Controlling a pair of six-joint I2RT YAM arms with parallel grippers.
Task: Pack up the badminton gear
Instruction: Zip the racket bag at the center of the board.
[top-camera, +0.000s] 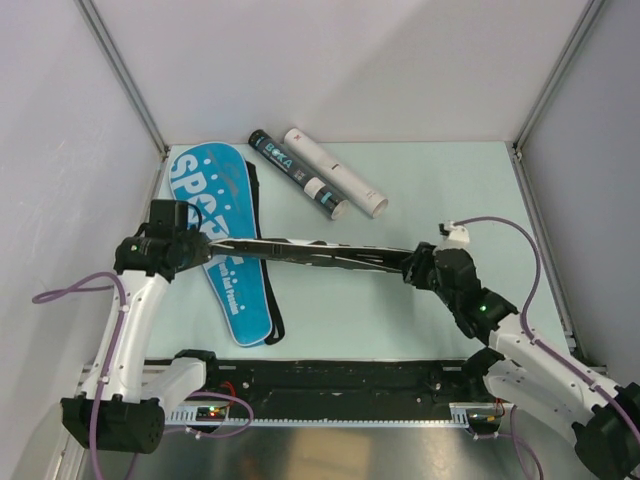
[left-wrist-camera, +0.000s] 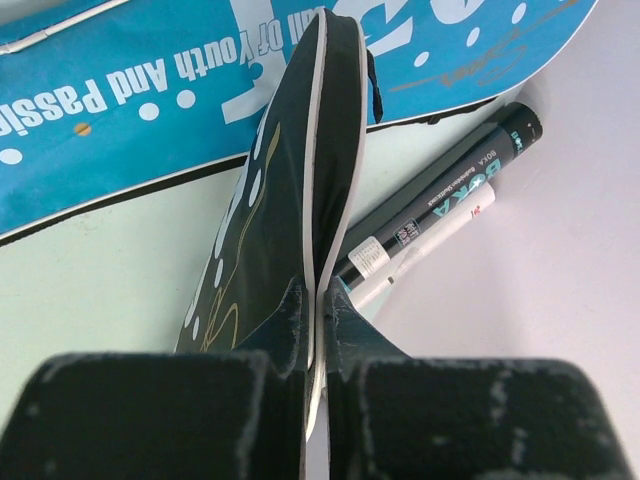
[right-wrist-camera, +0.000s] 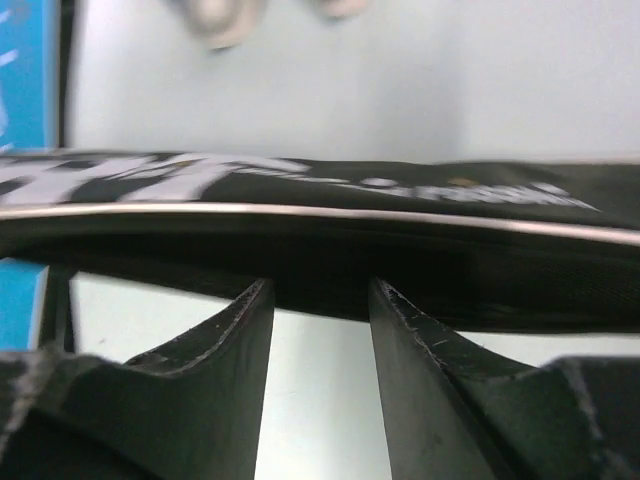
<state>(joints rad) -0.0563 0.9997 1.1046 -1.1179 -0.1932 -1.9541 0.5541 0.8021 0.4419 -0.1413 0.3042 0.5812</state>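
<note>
A pale green surface (top-camera: 400, 310) fills a white-walled enclosure, and the two arms reach in from its near edge.

The blue SPORT bag (top-camera: 215, 190) lies flat along the left side, its narrow end toward the arms. It seems to be parked there out of the way.

The black bag (top-camera: 320, 255) is off the surface, stretched edge-up between the two arms across the middle, with its left end over the blue bag. Carrying it at both ends would probably keep the long, limp case from sagging while it is moved or laid down.

The black tube (top-camera: 295, 172) and the white tube (top-camera: 335, 172) lie side by side and touching at the back, angled toward the right. No loose racket or shuttlecock is in view.

The left arm bends up from its base and inward, with its wrist over the blue bag. The left gripper (left-wrist-camera: 318, 310) is pinched tight on the piped edge of the black bag. The right arm reaches in low from the right. The right gripper (right-wrist-camera: 320, 300) has its jaws apart, with the bag lying across the fingertips and not clamped, so in my judgement the left side alone carries it.
</note>
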